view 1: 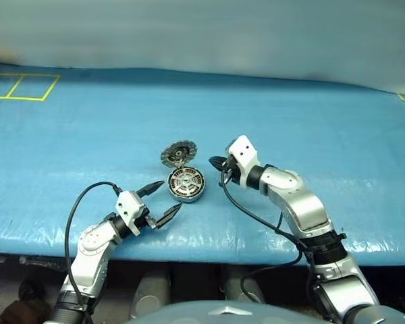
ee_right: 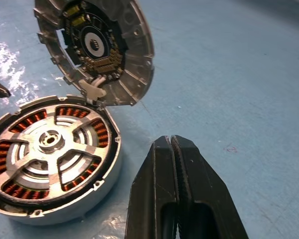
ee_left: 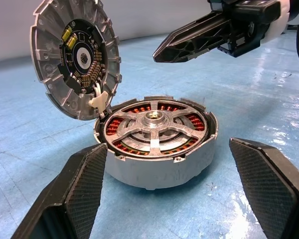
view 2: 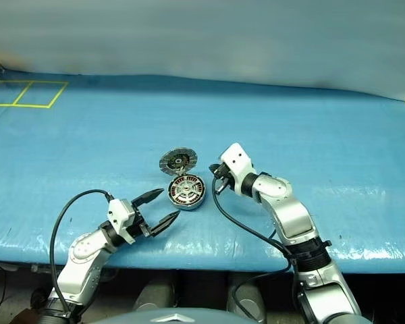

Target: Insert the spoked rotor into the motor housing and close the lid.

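**Rotor seated, lid up, both grippers off the motor**

Right gripper: fingers pressed flat together, nothing between them, tip hovering just beside the motor on its right, clear of the rim. Left gripper: fingers spread wide, empty, framing the motor from the near side, not touching it.

Between the two, sitting on the blue table cover: the motor housing, round and shallow, grey wall, copper-brown windings glowing through the gaps. Down inside it, level with the rim, the spoked rotor — silver spokes, silver hub dead centre.

Tilted up and open at the far edge, the lid, hinged to the housing by a small white piece, ribbed inner face turned toward the grippers. On that face, a dark round circuit board with small gold and yellow parts and a white centre; no readable lettering anywhere on it, nor on the housing.

Further out, yellow tape lines marking squares at the far left corner of the cover.
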You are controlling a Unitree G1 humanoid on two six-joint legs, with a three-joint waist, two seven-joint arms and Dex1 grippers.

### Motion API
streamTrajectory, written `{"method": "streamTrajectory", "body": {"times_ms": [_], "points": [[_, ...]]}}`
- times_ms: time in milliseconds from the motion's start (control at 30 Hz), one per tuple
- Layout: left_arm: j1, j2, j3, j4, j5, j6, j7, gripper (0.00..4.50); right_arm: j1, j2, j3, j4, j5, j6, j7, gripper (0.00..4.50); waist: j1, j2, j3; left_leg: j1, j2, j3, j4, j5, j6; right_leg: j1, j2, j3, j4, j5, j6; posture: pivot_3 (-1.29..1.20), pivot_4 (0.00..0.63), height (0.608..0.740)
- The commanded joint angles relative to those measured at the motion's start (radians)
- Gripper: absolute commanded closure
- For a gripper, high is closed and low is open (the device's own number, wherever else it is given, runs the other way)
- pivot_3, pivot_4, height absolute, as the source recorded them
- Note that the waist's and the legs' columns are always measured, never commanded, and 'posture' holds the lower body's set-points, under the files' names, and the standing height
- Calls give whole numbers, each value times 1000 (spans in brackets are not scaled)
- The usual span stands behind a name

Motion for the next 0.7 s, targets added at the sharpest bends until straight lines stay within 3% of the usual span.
{"method": "streamTrajectory", "body": {"times_ms": [33, 167, 200, 267, 433, 600, 700], "points": [[7, -8, 33, -24, -10, -19, 25, 236, -25, 6, -15, -5, -46, 12, -67, 4459, 0, 0, 0, 0, 0, 0, 0, 0, 0, 0, 0, 0, 0, 0, 0, 0, 150, 740], [-4, -27, 114, -48, -77, 44, 98, 236, -12, 16, -28, -4, -42, 31, -86, 4459, 1, 0, 0, 0, 0, 0, 0, 0, 0, 0, 0, 0, 0, 0, 0, 0, 150, 740], [-9, -20, 137, -53, -100, 56, 96, 420, -5, 17, -34, -8, -41, 35, -95, 4488, 1, 0, 0, 0, 0, 0, 0, 0, 0, 0, 0, 0, 0, 0, 0, 0, 150, 740], [-23, 3, 165, -46, -110, 58, 82, 874, 8, 17, -46, -14, -39, 42, -106, 4500, 1, 0, 0, 0, 0, 0, 0, 0, 0, 0, 0, 0, 0, 0, 0, 0, 150, 740], [-114, 25, 205, 22, -62, 56, 132, 2553, 44, 11, -54, -36, -35, 45, -107, 4500, 4, 0, 0, 0, 0, 0, 0, 0, 0, 1, 0, 0, 0, 0, 0, 0, 150, 740], [-312, -7, 214, 124, -34, 112, 234, 4185, 96, -5, -38, -82, -17, 32, -62, 4500, 6, 0, 0, 0, 0, -1, 1, 0, 0, 1, 0, 0, 0, 1, 1, 0, 150, 740], [-430, -17, 213, 176, -62, 158, 220, 4185, 131, -22, -28, -123, 1, 24, -18, 4500, 5, -1, 0, 0, -1, -1, 1, 0, 0, 1, 0, 0, 0, 4, 6, 0, 150, 740]]}}
